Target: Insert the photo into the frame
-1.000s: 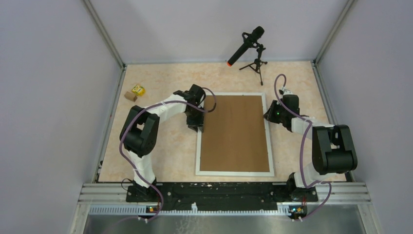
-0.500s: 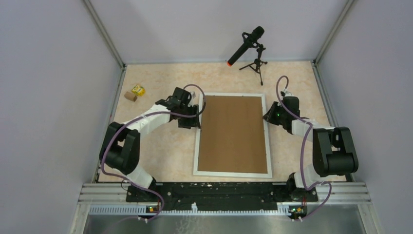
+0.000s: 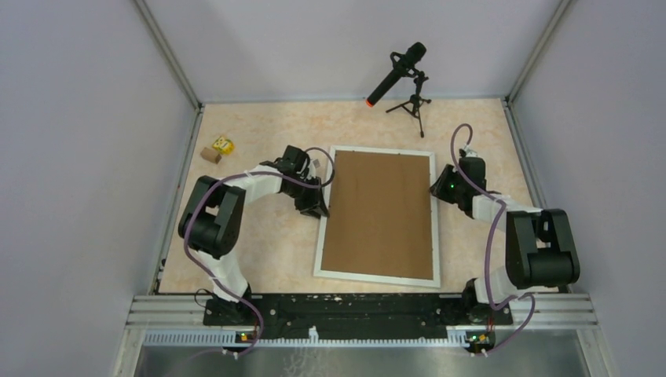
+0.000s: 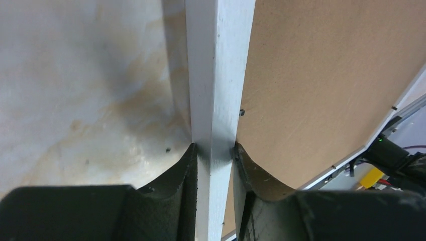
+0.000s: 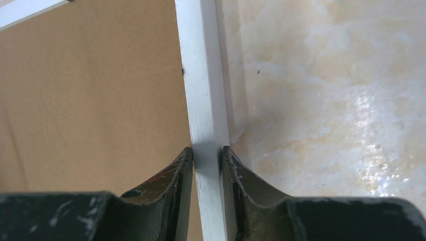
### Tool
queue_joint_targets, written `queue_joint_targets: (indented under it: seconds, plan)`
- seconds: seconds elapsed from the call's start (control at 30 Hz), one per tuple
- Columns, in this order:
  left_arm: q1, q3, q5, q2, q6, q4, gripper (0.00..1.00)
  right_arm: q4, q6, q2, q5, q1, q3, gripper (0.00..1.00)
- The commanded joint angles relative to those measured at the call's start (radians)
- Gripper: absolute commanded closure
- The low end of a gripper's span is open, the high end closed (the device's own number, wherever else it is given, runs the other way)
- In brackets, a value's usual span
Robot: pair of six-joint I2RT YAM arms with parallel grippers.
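- Pale marbled table (image 3: 259, 243) enclosed by grey walls carries everything; both arms reach in from its near edge
- the frame (image 3: 377, 277) lies around the middle of the surface, back side up, its long sides running from near edge to far edge and slightly askew
- a brown backing board (image 3: 381, 212) fills the frame inside the white moulding
- the left gripper (image 4: 215, 146) pinches the frame's left moulding about halfway along it, one finger on the outer side over the table, the other on the inner side over the board
- the right gripper (image 5: 207, 149) is clamped the same way on the right moulding, toward its far end
- a microphone on a tripod (image 3: 400, 71) stands by the far edge
- two small blocks (image 3: 218, 148), one yellow and one brown, lie near the far left corner, well apart from the frame
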State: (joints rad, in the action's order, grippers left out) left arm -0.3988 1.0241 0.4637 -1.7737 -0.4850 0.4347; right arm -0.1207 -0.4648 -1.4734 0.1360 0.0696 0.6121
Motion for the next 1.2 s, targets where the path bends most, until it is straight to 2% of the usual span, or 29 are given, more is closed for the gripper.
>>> queue_joint_targets:
  seconds: [0.0, 0.1, 0.17, 0.27, 0.37, 0.47, 0.53, 0.63, 0.77, 0.9, 0.93, 1.17]
  plan:
    - [-0.001, 0.131, -0.100, -0.175, -0.012, -0.206, 0.77, 0.038, -0.025, -0.064, 0.121, 0.017, 0.061, 0.72]
    - [0.021, 0.224, -0.112, -0.200, 0.000, -0.163, 0.77, 0.073, 0.000, -0.086, 0.119, 0.018, 0.097, 0.67]
    - [0.026, 0.211, -0.145, -0.153, 0.021, -0.116, 0.65, 0.100, 0.030, -0.069, 0.113, 0.018, 0.094, 0.56]
    - [0.026, 0.108, -0.151, -0.006, 0.073, -0.053, 0.50, 0.139, 0.052, -0.013, 0.100, 0.019, 0.063, 0.39]
    - [0.031, -0.009, -0.091, 0.157, 0.139, 0.016, 0.34, 0.159, 0.048, 0.055, 0.123, 0.019, 0.023, 0.29]
    - [0.040, -0.081, -0.051, 0.278, 0.197, 0.092, 0.30, 0.147, 0.022, 0.117, 0.156, 0.016, -0.034, 0.21]
    - [0.050, -0.119, -0.040, 0.322, 0.230, 0.118, 0.35, 0.142, 0.001, 0.151, 0.160, 0.002, -0.073, 0.20]
    - [0.058, -0.160, -0.007, 0.326, 0.246, 0.103, 0.45, 0.096, -0.018, 0.184, 0.174, -0.019, -0.134, 0.24]
    - [0.057, -0.192, 0.050, 0.280, 0.220, 0.038, 0.57, 0.072, -0.022, 0.179, 0.171, -0.043, -0.158, 0.37]
    - [0.055, -0.209, 0.080, 0.257, 0.212, -0.004, 0.59, 0.061, -0.001, 0.164, 0.160, -0.055, -0.161, 0.59]
    - [0.054, -0.214, 0.083, 0.251, 0.207, -0.006, 0.59, 0.051, 0.002, 0.159, 0.168, -0.055, -0.163, 0.62]
    - [0.049, -0.251, 0.062, 0.234, 0.200, -0.029, 0.59, 0.018, 0.012, 0.133, 0.179, -0.055, -0.163, 0.68]
